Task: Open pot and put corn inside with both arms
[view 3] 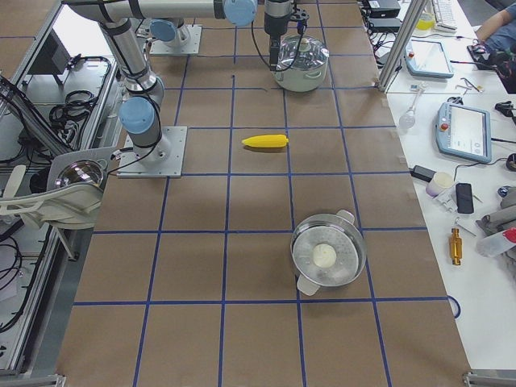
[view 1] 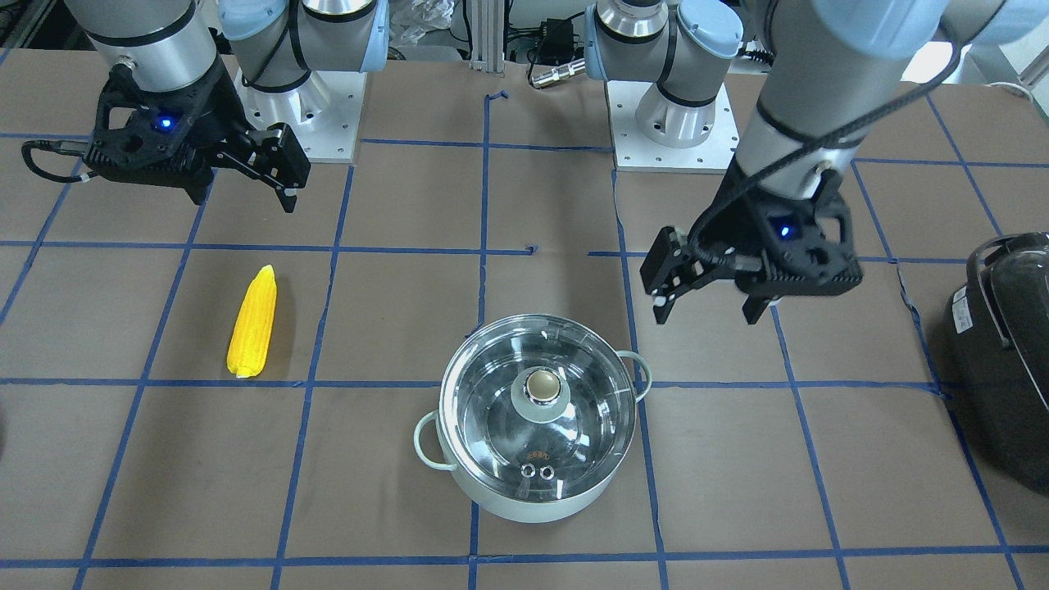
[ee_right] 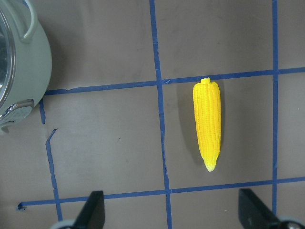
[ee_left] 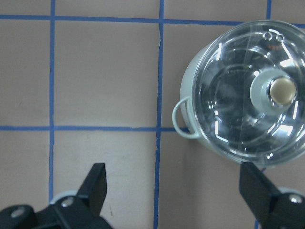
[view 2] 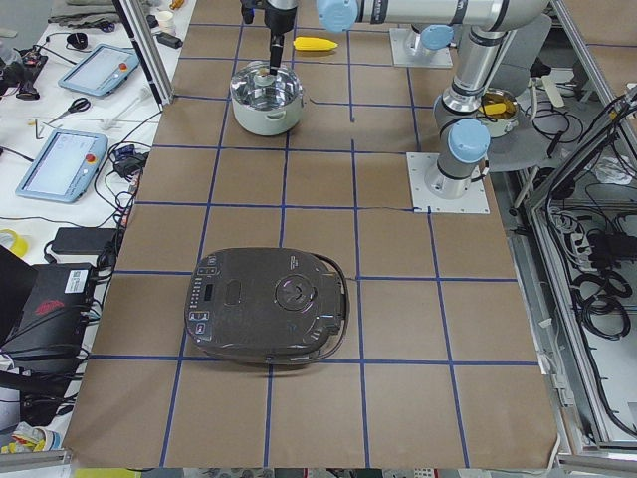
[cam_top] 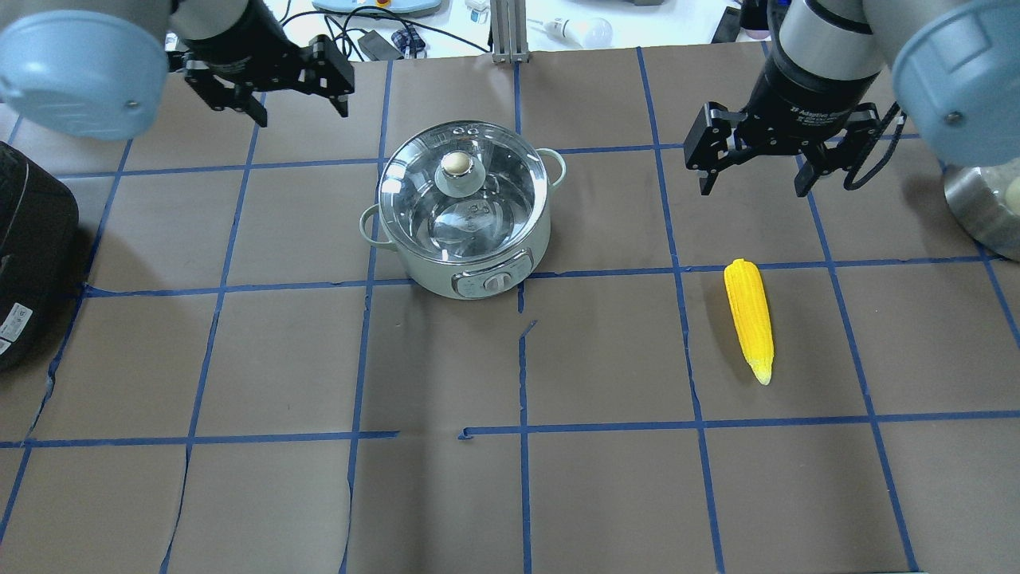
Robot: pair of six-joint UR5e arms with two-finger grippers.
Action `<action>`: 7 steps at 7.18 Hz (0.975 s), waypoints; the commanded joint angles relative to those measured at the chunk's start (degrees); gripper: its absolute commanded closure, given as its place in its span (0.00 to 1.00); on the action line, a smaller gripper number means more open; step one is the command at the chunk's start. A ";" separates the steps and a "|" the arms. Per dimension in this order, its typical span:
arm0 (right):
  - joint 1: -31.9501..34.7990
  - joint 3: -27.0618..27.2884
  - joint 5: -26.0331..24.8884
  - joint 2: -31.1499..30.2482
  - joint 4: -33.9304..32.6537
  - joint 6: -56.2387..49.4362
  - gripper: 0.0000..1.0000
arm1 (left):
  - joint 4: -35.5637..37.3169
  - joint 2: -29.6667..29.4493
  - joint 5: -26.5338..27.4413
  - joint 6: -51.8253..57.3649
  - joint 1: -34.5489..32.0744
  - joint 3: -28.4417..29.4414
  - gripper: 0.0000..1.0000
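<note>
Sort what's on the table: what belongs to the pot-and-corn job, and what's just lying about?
Job: round mint-green pot, its clear glass lid, bright yellow corn cob, open left gripper, open right gripper.
Lying about: large black appliance, second steel pot.

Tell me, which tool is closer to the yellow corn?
Right. The right tool hangs open just beyond the corn's blunt end; the left tool is across the table, on the pot's far side.

L tool (cam_top: 305, 108) open, hovering; R tool (cam_top: 751, 185) open, hovering; both pointing down.
</note>
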 commanded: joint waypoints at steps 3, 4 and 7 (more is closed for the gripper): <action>-0.96 -0.26 -2.39 0.01 -0.51 -0.01 0.00 | 4.07 -15.43 -0.15 -12.10 -9.84 10.53 0.01; -2.61 0.00 -3.96 0.36 -1.04 -0.10 0.00 | 3.90 -15.88 0.02 -12.11 -10.01 9.92 0.02; -11.13 2.53 -3.72 1.85 -2.60 -7.37 0.00 | 4.17 -15.10 0.63 -11.31 -10.36 5.43 0.03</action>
